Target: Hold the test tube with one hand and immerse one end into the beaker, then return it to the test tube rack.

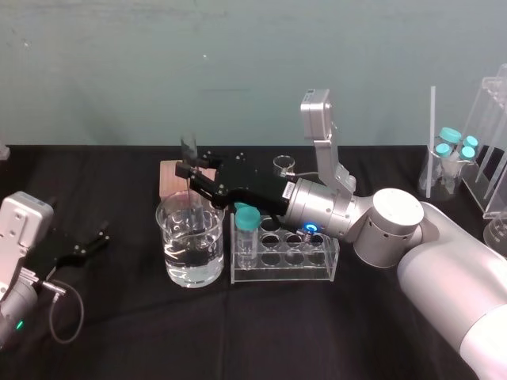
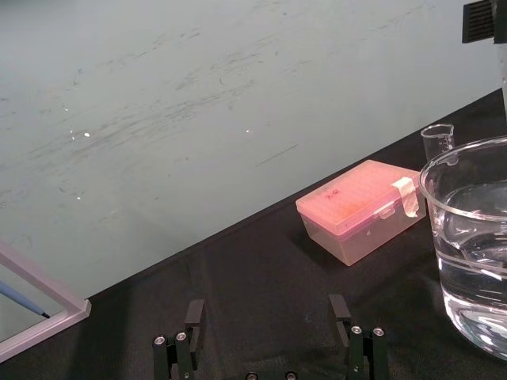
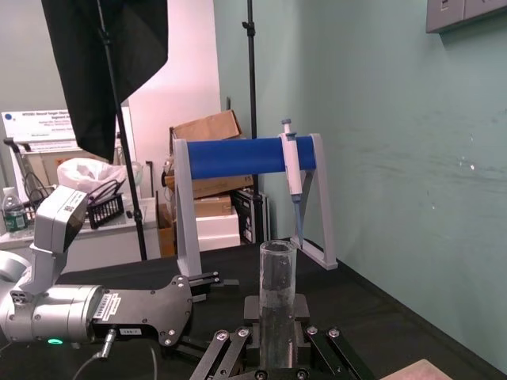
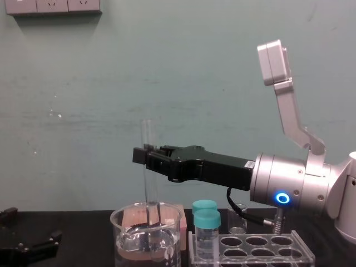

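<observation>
My right gripper (image 4: 146, 156) clamps the test tube (image 4: 147, 131) vertical, mouth up, lower end in the beaker's (image 4: 119, 234) water; left gripper (image 1: 101, 240) idle, spread.

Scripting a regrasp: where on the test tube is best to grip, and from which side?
I'd grip the test tube high, below its open rim, coming level from the test tube rack side, as the right gripper does. It stands upright with its lower end in the beaker, whose wall blocks lower grips. The left gripper lies idle, far left.
</observation>
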Available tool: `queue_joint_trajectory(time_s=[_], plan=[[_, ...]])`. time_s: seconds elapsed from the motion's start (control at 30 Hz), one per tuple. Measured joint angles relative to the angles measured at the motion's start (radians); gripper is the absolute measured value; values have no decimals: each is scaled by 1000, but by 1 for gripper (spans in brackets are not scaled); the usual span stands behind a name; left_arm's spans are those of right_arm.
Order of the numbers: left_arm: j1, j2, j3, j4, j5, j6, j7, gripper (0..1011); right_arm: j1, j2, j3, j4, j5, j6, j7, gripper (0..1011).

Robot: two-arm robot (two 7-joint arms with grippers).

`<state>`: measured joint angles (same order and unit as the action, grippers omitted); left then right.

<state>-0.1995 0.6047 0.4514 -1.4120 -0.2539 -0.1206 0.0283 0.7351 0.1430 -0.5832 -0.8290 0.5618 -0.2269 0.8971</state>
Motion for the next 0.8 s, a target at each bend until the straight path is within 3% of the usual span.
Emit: queue_joint_trajectory(time_s=[0.8], plan=[[0,0,0,0,0,0,0,1000,7,-4,9,22,-15,-1,9,234]])
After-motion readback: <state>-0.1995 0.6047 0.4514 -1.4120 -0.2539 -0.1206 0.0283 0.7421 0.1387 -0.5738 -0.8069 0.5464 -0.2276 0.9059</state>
